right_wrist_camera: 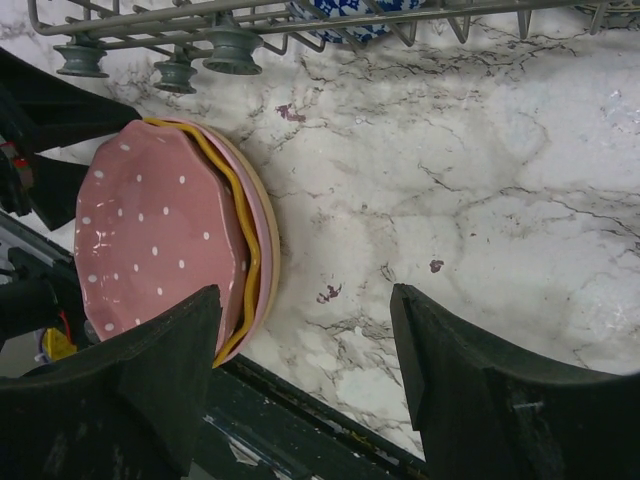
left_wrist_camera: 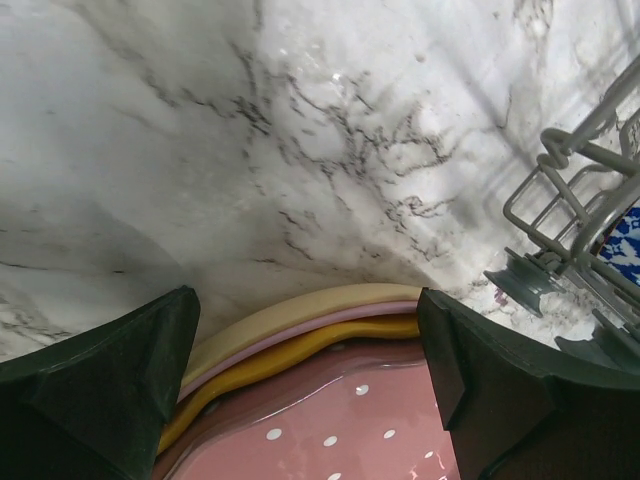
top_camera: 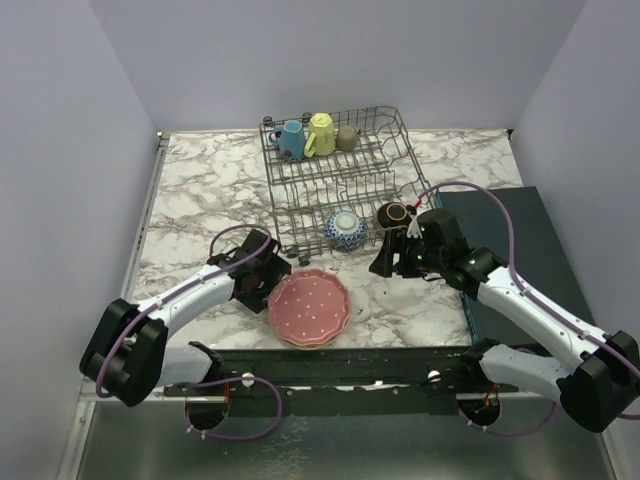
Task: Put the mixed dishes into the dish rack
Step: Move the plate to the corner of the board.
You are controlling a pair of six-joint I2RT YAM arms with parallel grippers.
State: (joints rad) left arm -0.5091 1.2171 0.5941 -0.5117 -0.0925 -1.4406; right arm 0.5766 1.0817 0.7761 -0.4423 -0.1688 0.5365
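Plate stack (top_camera: 308, 306): pink dotted plate (left_wrist_camera: 330, 440) on top; on the marble surface (top_camera: 200, 200), just before the dish rack (top_camera: 340, 175).
Left hand (top_camera: 262, 272): wide open at the stack's left rim, gripping nothing.
Right hand (top_camera: 392, 258): partly open, empty, near the rack's front.
Advice: pinch only the top rim, lift clear, stand it between tines.

Left arm (top_camera: 190, 295) and right arm (top_camera: 545, 310) are white with black joints — purple cables (top_camera: 470, 188) loop alongside. Claw fingers (left_wrist_camera: 90, 400) are dark.
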